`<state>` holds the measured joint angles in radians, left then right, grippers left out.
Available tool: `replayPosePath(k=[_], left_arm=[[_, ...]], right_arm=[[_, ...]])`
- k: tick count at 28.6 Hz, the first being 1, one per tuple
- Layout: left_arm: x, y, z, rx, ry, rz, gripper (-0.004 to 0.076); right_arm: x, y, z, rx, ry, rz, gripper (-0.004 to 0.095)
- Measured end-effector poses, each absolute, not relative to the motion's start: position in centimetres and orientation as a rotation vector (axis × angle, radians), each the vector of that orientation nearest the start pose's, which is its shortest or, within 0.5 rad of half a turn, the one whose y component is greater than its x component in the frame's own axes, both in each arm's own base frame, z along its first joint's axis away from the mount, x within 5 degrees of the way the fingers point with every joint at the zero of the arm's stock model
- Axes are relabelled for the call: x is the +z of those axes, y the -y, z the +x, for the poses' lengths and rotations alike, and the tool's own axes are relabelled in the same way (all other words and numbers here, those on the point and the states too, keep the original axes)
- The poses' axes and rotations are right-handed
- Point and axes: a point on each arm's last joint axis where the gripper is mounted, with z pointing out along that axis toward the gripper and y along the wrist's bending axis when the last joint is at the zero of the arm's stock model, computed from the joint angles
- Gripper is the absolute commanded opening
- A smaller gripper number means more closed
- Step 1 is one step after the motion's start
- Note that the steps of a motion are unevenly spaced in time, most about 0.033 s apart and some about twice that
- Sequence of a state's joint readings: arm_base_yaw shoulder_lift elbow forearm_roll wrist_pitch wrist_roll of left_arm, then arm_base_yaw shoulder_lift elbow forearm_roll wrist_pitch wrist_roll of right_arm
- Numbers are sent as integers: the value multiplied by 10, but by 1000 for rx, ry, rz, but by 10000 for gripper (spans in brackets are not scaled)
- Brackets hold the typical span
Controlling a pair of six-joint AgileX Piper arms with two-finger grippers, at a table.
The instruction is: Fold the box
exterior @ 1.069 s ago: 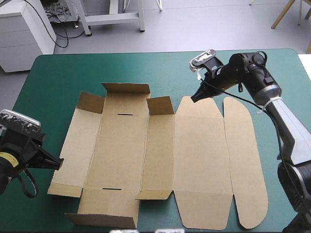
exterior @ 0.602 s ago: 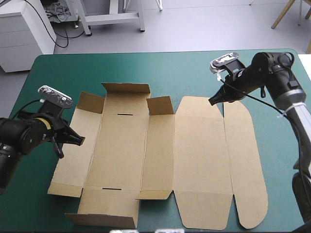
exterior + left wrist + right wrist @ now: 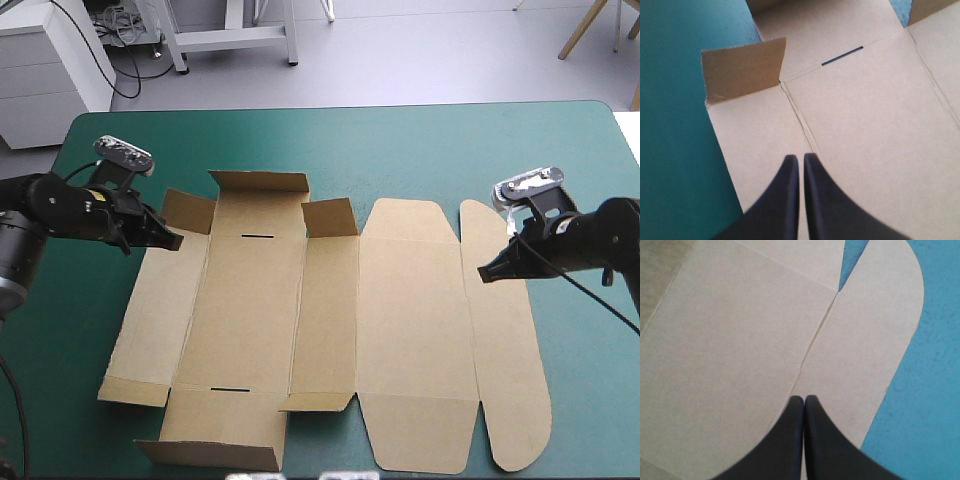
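The left gripper (image 3: 796, 159), its two black fingers pressed together on nothing, hangs over the left end panel of the box (image 3: 330, 330), a cut sheet of brown board. Just ahead of it a small corner flap (image 3: 742, 70) stands half raised, and beyond that a thin slot (image 3: 842, 56) is cut in the wide middle panel. The right gripper (image 3: 804, 399) is likewise clenched and empty, poised above the crease where the lid panel meets the long rounded end flap (image 3: 875, 340). The box lies spread almost flat in the middle of the teal-green surface (image 3: 400, 150). Its long axis runs from one arm to the other, so each gripper has its own end directly beneath it. Only the short flaps along the far and near edges are lifted; no wall is up yet, so I'd judge the folding barely begun. Nothing stands in either arm's way.
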<state>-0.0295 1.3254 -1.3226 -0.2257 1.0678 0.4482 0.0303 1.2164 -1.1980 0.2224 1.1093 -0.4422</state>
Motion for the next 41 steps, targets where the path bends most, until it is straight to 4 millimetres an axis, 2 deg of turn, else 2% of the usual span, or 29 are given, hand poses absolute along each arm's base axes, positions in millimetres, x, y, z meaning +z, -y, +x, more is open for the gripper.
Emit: replayPosePath(k=[1,3,6,7,8,12,17,25,29,36,38,41], left_arm=[[372,10,272,-208,-2499,504,18],[369,-4,274,-303,-2529,474,18],[367,-38,277,-382,-2524,347,17],[368,-50,277,-395,-2511,294,17],[369,-73,273,-403,-2485,180,18],[373,-111,261,-420,-2417,-23,17],[378,-139,249,-436,-2336,-187,9],[377,-148,245,-396,-2343,-291,22],[375,-153,245,-371,-2341,-414,134],[374,-154,245,-371,-2344,-444,559],[369,-153,244,-387,-2357,-451,624],[361,-151,242,-420,-2389,-461,640]], right_arm=[[365,-25,220,145,-2493,-540,-19],[368,-25,207,137,-2465,-535,-19],[370,-24,190,133,-2430,-530,-19],[371,-24,185,132,-2418,-528,-19],[373,-24,176,128,-2398,-526,-19],[373,-24,160,119,-2368,-524,-19],[368,-22,151,95,-2364,-526,-19],[365,-22,151,91,-2360,-521,-19],[363,-22,152,89,-2355,-516,-19],[351,-21,154,87,-2372,-510,-19],[349,-21,154,87,-2372,-508,-19],[348,-21,154,86,-2372,-508,-19]])
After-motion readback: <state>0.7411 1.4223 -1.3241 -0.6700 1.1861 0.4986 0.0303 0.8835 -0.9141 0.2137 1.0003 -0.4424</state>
